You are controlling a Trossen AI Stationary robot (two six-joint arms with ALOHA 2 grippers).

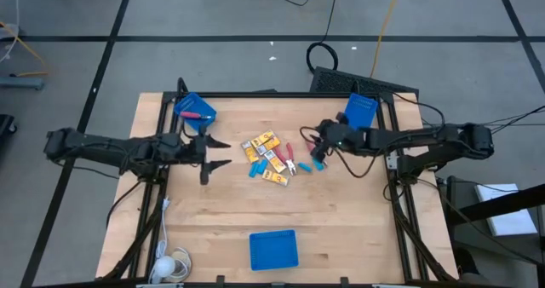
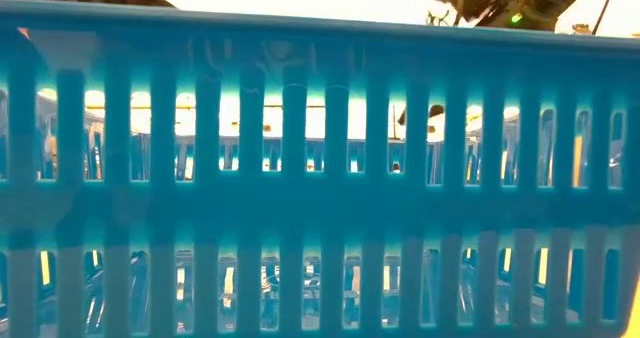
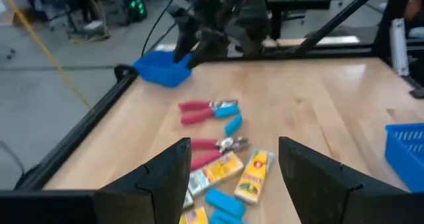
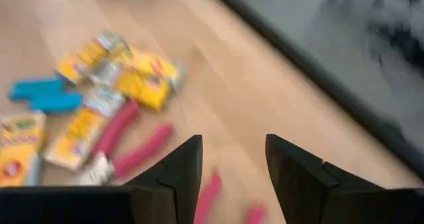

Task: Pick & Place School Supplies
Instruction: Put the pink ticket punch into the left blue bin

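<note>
The school supplies [image 1: 272,156] lie loose on the table's middle: red-handled pliers [image 3: 205,110], a second pair [image 3: 213,146], yellow packs [image 3: 255,174] and light-blue oblong pieces [image 3: 232,124]. My left gripper [image 1: 223,152] hovers open just left of the pile, fingers level and pointing at it, nothing between them [image 3: 233,144]. My right gripper [image 1: 308,141] hovers open over the pile's right edge, slanting down, also holding nothing [image 4: 233,141]. Below it lie the pliers' red handles [image 4: 132,148] and yellow packs [image 4: 142,78].
A blue bin [image 1: 194,109] at the far left holds a red-handled item. Another blue bin [image 1: 360,109] stands at the far right, and a third [image 1: 273,250] at the near edge; its slotted wall [image 2: 320,198] fills the low view. Bare wood lies around the pile.
</note>
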